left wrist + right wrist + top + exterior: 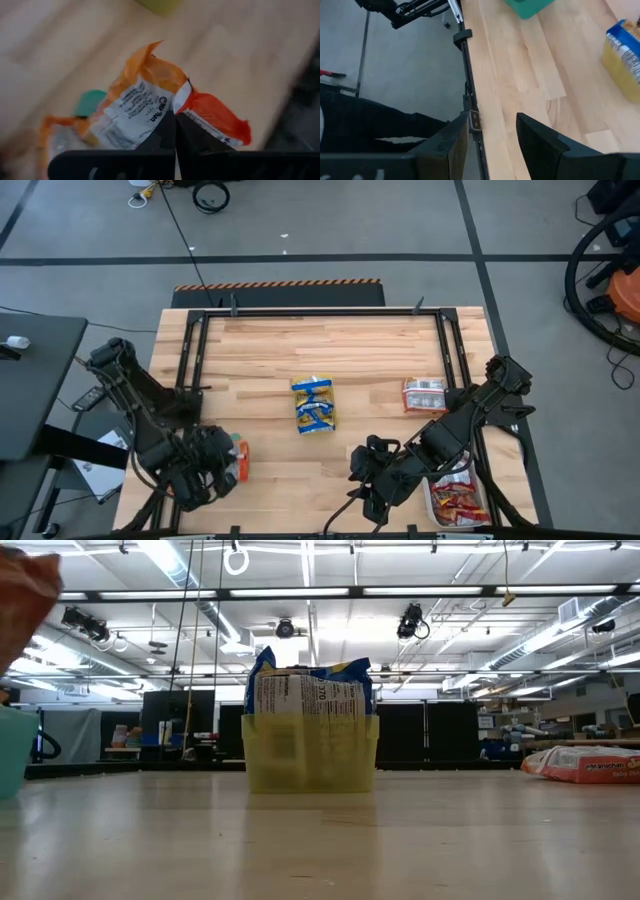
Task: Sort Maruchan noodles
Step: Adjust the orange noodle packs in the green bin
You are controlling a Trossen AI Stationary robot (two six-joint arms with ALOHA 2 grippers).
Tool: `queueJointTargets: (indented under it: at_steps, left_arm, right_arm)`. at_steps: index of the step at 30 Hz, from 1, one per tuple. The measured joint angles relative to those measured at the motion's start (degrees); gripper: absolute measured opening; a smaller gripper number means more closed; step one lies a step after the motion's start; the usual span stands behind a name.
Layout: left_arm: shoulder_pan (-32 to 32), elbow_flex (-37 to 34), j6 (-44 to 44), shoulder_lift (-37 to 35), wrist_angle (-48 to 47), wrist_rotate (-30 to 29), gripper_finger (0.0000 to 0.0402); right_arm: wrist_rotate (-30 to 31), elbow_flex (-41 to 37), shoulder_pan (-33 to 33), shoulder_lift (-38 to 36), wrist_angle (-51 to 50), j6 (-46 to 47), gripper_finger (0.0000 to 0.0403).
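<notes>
While the left hand (175,131) pinches an orange packet (150,100), apparently over the wooden table (340,350), the right hand (492,132) gapes

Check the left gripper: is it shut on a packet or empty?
Shut on a packet. In the left wrist view the left gripper has its fingers pressed together, pinching the orange noodle packet above the table.

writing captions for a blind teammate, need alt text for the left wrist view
The left gripper, fingers pressed together, is shut on a crinkled orange-and-white shiny plastic noodle packet held above the pale wooden table. A green tray shows partly behind the packet, and the edge of a yellow tray sits farther off.
</notes>
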Motion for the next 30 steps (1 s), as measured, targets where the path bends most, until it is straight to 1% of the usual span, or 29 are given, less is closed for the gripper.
queueJointTargets:
  at_steps: [2, 4, 5, 8, 10, 14, 17, 19, 23, 27, 30]
  left_arm:
    - [-0.01, 0.00, 3.03, 0.00, 2.45, 2.96, 0.0000]
    - [0.02, 0.00, 4.58, 0.02, 2.22, 4.19, 0.0000]
    - [0.03, 0.00, 4.92, 0.02, 1.63, 3.99, 0.0000]
    - [0.57, 0.00, 4.15, 0.02, -0.97, 0.76, 0.0004]
    - [0.96, 0.00, 4.07, 0.02, -0.59, 0.91, 0.0012]
    - [1.48, 0.00, 7.16, 0.02, 1.85, 8.35, 0.0038]
    - [-0.37, 0.00, 4.12, -0.04, 0.48, 8.46, 0.0064]
    - [-2.09, 0.00, 0.53, -0.04, -3.09, 9.08, 0.0079]
    - [-5.03, 0.00, -6.10, -0.90, -10.07, 16.19, 0.0100]
    - [-6.24, 0.98, -9.47, -3.85, -11.96, 22.56, 0.0116]
    - [-7.56, 1.49, -15.35, -5.37, -11.83, 27.33, 0.0132]
  right_arm:
    - [0.20, 0.00, -0.02, 0.00, -0.02, -0.90, 0.0171]
    - [0.22, 0.00, 0.00, 0.00, 0.00, -1.58, 0.0171]
    - [0.22, 0.00, 0.00, 0.00, -0.02, -1.67, 0.0171]
    - [0.21, 0.00, -0.26, 0.00, 0.02, -1.73, 0.0171]
    - [0.22, 0.00, -0.31, 0.00, 0.00, -1.73, 0.0171]
    - [0.20, 0.00, -0.05, 0.00, 0.00, -1.35, 0.0171]
    - [0.66, 0.00, 0.27, 0.00, 0.02, -1.35, 0.0171]
    - [1.56, 0.00, 0.50, 0.00, 0.02, -1.19, 0.0171]
    - [1.75, 0.00, 0.88, 0.00, 0.02, -1.23, 0.0171]
    - [1.75, 0.00, 0.88, 0.00, 0.01, -1.31, 0.0171]
    - [2.51, 0.00, 0.86, 0.00, -0.05, -1.35, 0.0171]
